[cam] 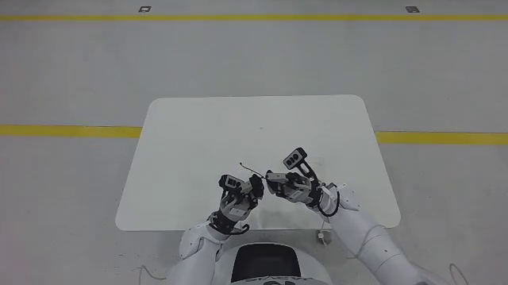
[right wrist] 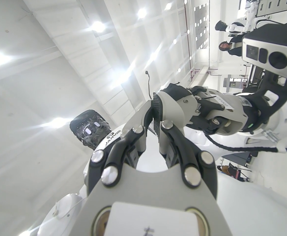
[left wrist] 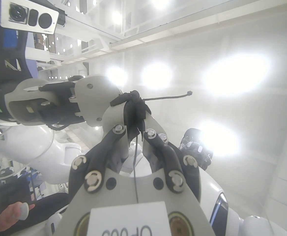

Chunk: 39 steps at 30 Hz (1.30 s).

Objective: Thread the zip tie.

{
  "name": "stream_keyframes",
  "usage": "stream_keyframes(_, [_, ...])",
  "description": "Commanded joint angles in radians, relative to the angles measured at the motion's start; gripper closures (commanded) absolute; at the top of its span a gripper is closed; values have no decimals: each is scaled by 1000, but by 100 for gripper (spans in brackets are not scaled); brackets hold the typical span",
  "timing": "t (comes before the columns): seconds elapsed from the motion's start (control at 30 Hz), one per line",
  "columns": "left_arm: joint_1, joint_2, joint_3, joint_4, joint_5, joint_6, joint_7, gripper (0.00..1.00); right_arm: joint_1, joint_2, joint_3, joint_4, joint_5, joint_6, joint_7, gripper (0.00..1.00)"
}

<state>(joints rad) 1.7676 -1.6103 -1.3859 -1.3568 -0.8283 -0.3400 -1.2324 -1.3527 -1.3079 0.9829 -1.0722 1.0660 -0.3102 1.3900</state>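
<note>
White counter (cam: 254, 118) lies underneath; above its near edge the left pincer (left wrist: 135, 122) and right pincer (right wrist: 153, 117), tips touching, both pinch the black zip tie (left wrist: 168, 96).

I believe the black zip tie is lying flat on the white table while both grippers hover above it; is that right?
Not quite: the zip tie is held in the air by the left gripper, next to the right gripper, as the left wrist view shows. Both do hover over the table.

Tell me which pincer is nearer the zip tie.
Left: the zip tie runs through the left pincer, clamped; the right pincer sits close alongside, at the strap.
</note>
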Motion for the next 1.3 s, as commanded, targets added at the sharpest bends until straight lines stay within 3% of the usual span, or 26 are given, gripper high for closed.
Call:
stream_keyframes(0.0, [-2,-1,2,2,1,0,-1,100,-2,1,4,-2,-2,0,0,100])
stream_keyframes(1.27, [-2,-1,2,2,1,0,-1,100,-38,18,65,-22,-21,5,0,100])
